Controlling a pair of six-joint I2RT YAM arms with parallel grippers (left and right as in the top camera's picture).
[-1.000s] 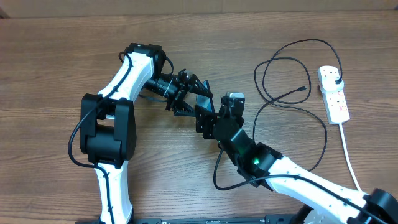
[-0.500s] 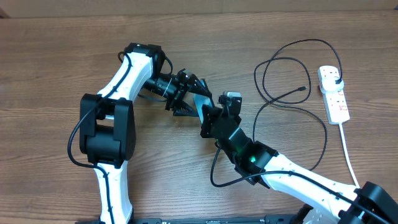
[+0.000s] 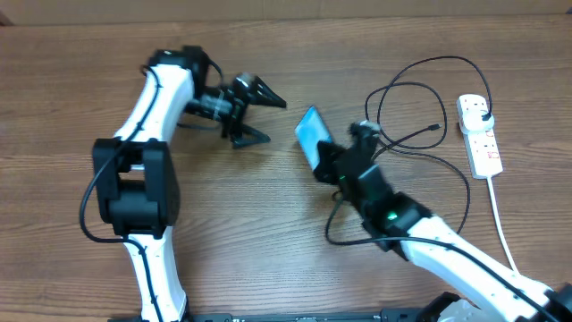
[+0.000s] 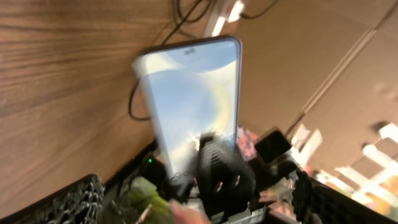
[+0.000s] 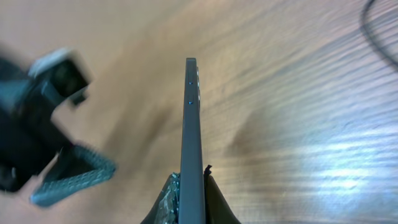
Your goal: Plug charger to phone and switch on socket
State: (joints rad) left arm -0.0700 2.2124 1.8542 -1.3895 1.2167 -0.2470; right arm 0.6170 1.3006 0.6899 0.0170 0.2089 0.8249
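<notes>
The phone, its light-blue screen lit, is tilted up off the table with my right gripper shut on its lower end. In the right wrist view the phone stands edge-on, pinched between the fingers. My left gripper is open and empty, apart to the phone's left. Its wrist view faces the phone's screen. The charger loops black on the table at the right, its connector tip lying free. The socket lies at the far right with the black plug in it.
The socket's thick white cord runs down toward the front right edge. A loop of the charger passes beside and under the right arm. The blurred left gripper shows at the left of the right wrist view.
The right gripper shut on the phone and carried it right. The left gripper opened, let the phone go and drew back to the left.
</notes>
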